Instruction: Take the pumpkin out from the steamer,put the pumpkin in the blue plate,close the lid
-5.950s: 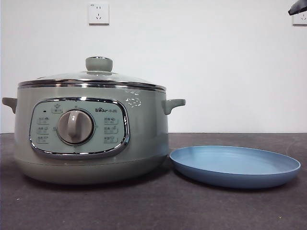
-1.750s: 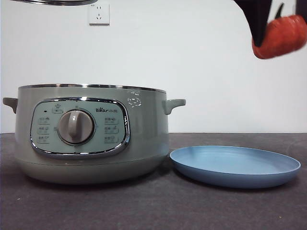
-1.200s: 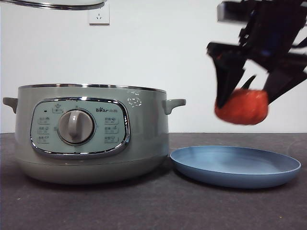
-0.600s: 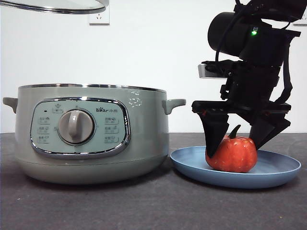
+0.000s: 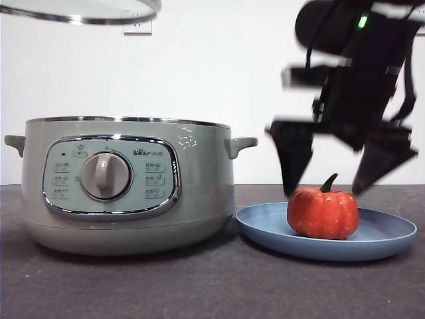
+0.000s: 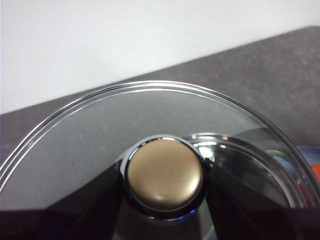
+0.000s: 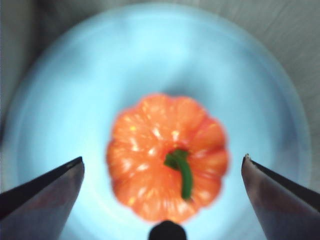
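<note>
The orange-red pumpkin (image 5: pixel 323 213) sits upright in the blue plate (image 5: pixel 385 232), to the right of the steamer (image 5: pixel 126 186). The steamer stands open, without its lid. My right gripper (image 5: pixel 324 191) is low around the pumpkin, jaws wide open and clear of it. In the right wrist view the pumpkin (image 7: pixel 167 155) lies on the plate (image 7: pixel 75 100) between the open jaws of that gripper (image 7: pixel 162 159). My left gripper (image 6: pixel 164 173) is shut on the knob of the glass lid (image 6: pixel 100 125). The lid (image 5: pixel 80 12) hangs high above the steamer at the top left.
The dark table (image 5: pixel 212 286) runs in front of the steamer and plate. A white wall with a socket (image 5: pixel 136 28) stands behind. The steamer's right handle (image 5: pixel 240 144) sits close to the plate's left rim.
My right gripper lowered the pumpkin into the blue plate, opened, let it go and began to rise. The held lid has drifted slightly right and lower.
</note>
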